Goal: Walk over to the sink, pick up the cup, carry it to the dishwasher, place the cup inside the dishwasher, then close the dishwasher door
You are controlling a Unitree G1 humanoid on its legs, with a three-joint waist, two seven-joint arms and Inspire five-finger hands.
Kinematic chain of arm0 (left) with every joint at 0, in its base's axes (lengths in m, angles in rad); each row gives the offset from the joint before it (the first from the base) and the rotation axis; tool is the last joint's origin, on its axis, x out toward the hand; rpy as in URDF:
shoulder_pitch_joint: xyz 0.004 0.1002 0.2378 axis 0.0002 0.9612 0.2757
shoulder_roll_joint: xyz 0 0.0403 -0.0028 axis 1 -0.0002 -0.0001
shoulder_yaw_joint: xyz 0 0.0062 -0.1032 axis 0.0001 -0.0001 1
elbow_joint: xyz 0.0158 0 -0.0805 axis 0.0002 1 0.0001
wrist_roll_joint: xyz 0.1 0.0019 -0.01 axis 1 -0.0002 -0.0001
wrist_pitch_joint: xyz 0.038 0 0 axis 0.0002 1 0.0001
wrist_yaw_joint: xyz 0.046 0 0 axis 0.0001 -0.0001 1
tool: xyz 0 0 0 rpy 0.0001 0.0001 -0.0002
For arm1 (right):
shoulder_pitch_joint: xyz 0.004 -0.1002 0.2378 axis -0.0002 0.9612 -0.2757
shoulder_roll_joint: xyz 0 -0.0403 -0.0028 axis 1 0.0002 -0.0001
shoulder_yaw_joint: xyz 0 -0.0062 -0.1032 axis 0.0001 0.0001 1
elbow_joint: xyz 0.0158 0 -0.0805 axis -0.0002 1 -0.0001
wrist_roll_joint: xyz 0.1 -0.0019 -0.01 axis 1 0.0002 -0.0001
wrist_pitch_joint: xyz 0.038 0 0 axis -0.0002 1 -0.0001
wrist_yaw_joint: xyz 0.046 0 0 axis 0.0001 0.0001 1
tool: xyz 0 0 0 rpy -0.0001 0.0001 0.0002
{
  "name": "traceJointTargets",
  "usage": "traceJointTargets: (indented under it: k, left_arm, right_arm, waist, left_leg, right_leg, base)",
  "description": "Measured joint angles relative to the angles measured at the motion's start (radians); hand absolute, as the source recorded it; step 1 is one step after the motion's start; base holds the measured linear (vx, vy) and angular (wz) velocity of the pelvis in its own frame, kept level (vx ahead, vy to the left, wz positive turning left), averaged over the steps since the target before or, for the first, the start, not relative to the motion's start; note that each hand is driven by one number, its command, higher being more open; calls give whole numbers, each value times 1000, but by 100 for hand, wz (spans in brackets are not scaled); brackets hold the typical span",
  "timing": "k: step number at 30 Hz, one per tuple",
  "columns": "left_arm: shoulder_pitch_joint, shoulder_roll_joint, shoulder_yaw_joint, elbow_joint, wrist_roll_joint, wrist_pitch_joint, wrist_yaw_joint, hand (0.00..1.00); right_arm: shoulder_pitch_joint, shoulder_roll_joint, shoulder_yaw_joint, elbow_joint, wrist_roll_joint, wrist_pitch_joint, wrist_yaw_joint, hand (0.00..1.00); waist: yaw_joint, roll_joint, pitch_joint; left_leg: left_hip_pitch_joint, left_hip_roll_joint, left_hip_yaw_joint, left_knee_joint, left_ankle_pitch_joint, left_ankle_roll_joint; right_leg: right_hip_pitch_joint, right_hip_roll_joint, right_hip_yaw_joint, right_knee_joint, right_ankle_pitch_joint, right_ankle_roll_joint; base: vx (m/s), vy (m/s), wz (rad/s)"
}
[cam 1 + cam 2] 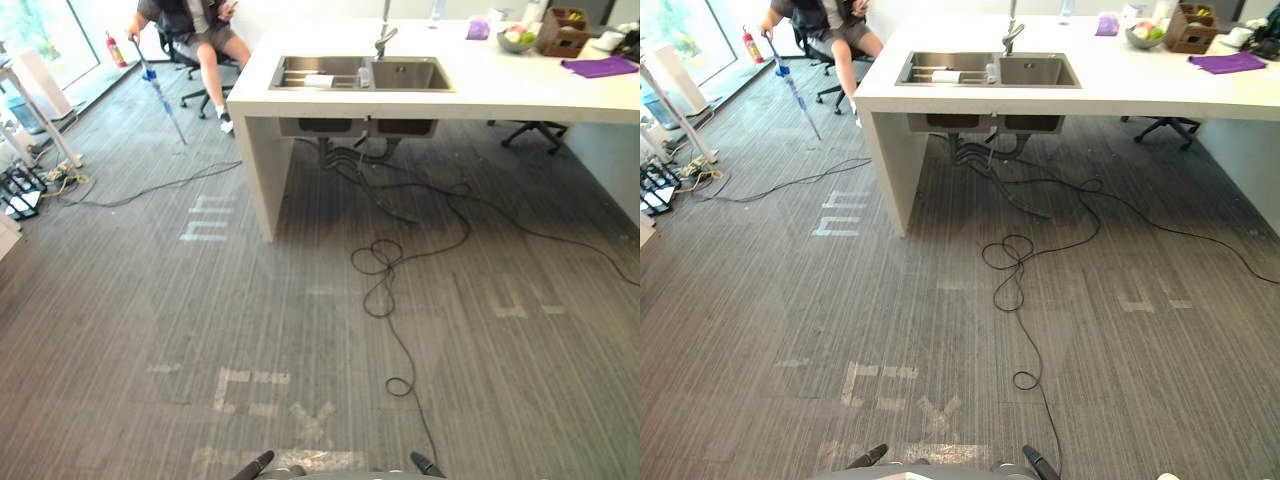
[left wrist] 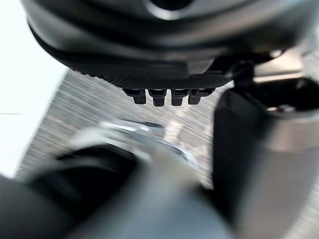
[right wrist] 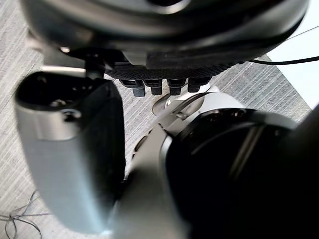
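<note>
Tape marks (image 1: 255, 390) on the grey floor (image 1: 120, 300) lie nearest, just ahead of the stance.

Step in hand, as judged: the walk to the sink. Nothing is picked up yet.

Findings:
- The left hand (image 2: 169, 74) and right hand (image 3: 164, 64) each hang with fingers relaxed and empty.
- The sink (image 1: 420, 75) sits in a white counter (image 1: 500, 95) at far centre, well apart from the robot.
- A white object (image 1: 320, 80) lies in the sink's left basin. It is judged to be the cup on its side, but it is too small to confirm.
- A faucet (image 1: 384, 40) stands behind the divider between the basins.
- A person (image 1: 205, 35) sits at far left, past the counter's end, holding a blue pole (image 1: 160, 95) that slants to the floor.

Recommendations:
- Head straight on, bearing slightly left, and finish square to the left basin.
- Keep right of the counter's end panel (image 1: 262, 170).
- Stop near enough that the arm clears the sink's rim without a lean.
- Keep both hands low until then.
- Stay well apart from the pole.
</note>
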Motion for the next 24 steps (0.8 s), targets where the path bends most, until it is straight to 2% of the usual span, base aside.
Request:
traceJointTargets:
  k: [2,6,8,9,11,20,24]
  left_arm:
    - [-32,8,-43,-13,-31,-9,-37,100]
    - [-80,17,-85,-50,-76,61,-52,100]
    - [-95,28,-116,-57,-75,86,-47,100]
    - [-95,31,-124,-68,-74,92,-41,100]
    - [-97,25,-145,-123,-73,97,-25,100]
    - [-146,-61,-194,-161,34,90,66,100]
    - [-134,-65,-193,-160,79,67,111,100]
  right_arm:
    - [-19,-4,3,0,-10,-4,-1,100]
    - [-50,-12,23,-3,-40,-19,1,100]
    - [-76,-18,29,-15,-21,-26,1,100]
    - [-77,-18,31,-29,-12,-30,1,100]
    - [-81,-16,40,-97,-1,-55,9,100]
    - [-145,23,60,-133,-46,-75,67,100]
    - [-118,22,60,-133,-80,-87,66,100]
  waist:
    - [-5,0,4]
    - [-11,0,21]
    - [-24,0,27]
    - [-24,0,28]
    - [-26,3,38]
    - [-29,5,43]
    - [-29,5,44]
  left_leg:
    - [20,-2,-12,-15,1,-2]
    - [33,-4,-19,-38,14,-21]
    - [36,-3,-18,-43,19,-26]
    - [39,-3,-18,-43,19,-26]
    - [55,-3,-19,-43,19,-26]
    - [89,-8,-18,-46,19,-27]
    - [100,-7,-7,-46,18,-26]
  right_leg:
    - [29,3,-16,-23,1,2]
    - [48,4,-43,-38,2,9]
    - [52,4,-55,-39,-1,44]
    - [56,4,-55,-40,-1,49]
    - [75,3,-62,-40,-2,83]
    - [103,-3,-61,-32,-2,84]
    - [103,-3,-44,-24,-3,76]
  base:
    - [48,-24,15]
    - [34,-33,13]
    - [15,-23,6]
    - [0,0,0]
    - [6,7,4]
    - [-32,9,0]
    - [-41,10,-10]
